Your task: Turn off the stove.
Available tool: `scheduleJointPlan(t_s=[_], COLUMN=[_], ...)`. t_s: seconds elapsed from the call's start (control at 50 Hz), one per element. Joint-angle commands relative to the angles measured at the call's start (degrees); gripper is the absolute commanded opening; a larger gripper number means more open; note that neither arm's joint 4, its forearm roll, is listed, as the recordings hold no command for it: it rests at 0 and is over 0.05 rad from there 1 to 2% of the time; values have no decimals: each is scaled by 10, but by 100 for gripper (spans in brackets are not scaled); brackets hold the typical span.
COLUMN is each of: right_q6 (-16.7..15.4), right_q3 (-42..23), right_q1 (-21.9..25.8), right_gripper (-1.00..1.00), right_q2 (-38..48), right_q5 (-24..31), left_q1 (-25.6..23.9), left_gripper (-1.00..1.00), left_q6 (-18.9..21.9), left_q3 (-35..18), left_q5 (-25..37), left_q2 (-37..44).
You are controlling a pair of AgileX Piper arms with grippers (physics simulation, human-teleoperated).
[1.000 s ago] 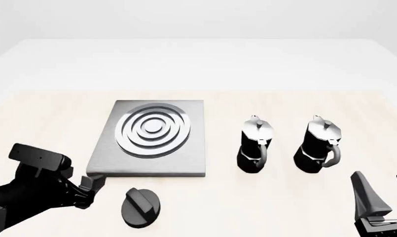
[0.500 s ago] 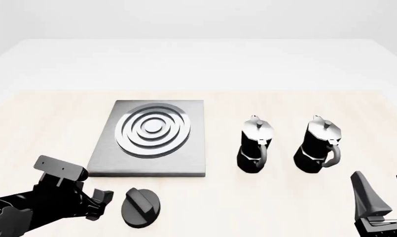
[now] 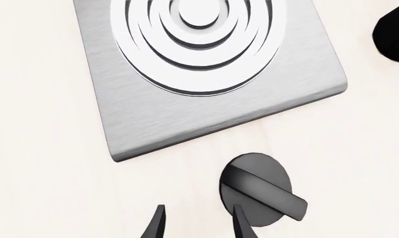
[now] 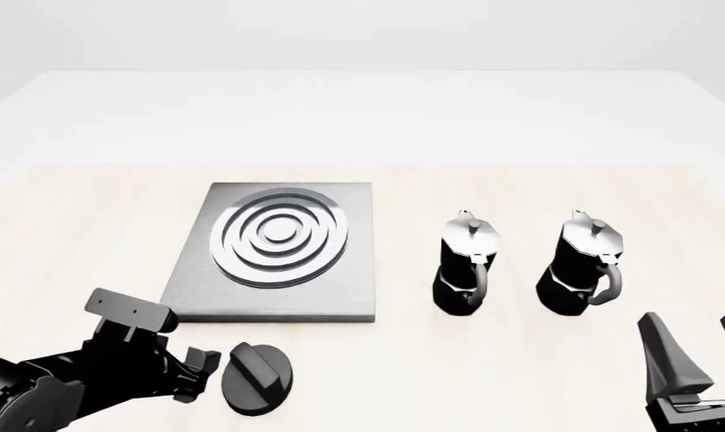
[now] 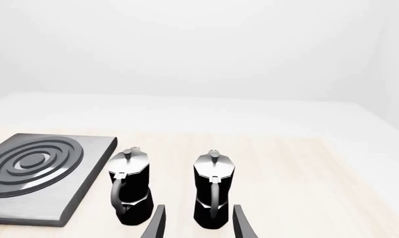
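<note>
The stove (image 4: pixel 352 286) is a flat brushed-grey slab with silver burner rings (image 4: pixel 278 236) on the table's left half. Its round black ridged knob (image 4: pixel 258 378) lies apart from it, just in front of the slab's near edge. My left gripper (image 4: pixel 200 364) is open and empty, low over the table just left of the knob. In the left wrist view the gripper (image 3: pixel 198 218) points at the gap beside the knob (image 3: pixel 258 191), one finger (image 3: pixel 242 225) at the knob's rim, with the slab (image 3: pixel 120 99) beyond. My right gripper (image 4: pixel 702 342) is open and empty at the front right.
Two black-and-silver moka pots (image 4: pixel 463 265) (image 4: pixel 578 267) stand upright side by side to the right of the stove. They also show in the right wrist view (image 5: pixel 130 186) (image 5: pixel 212 191), ahead of the right gripper (image 5: pixel 198 218), with the stove (image 5: pixel 34 178) beside them.
My left arm has moved right and toward the front edge, bringing its open gripper close to the knob's left side. The right arm, knob and pots have not moved.
</note>
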Motion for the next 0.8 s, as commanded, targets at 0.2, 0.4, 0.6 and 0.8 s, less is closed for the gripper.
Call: scheduleJointPlan(t_s=[0.2,0.4,0.6,0.8], right_q6=[1,3,3,3], right_q3=[0,0,0,0], right_q1=[1,2,2,2], right_gripper=[100,100,100,100], right_q2=[-2,-5,-5,-5], right_q5=[2,4,5,4], left_q1=[-22,-22,-22,-12], left_gripper=[100,100,100,100], left_q6=[-12,-3,8,29], left_q3=[-9,-16,-20,-42], left_q5=[-44,-42,-33,-22], left_q2=[49,53,45,53])
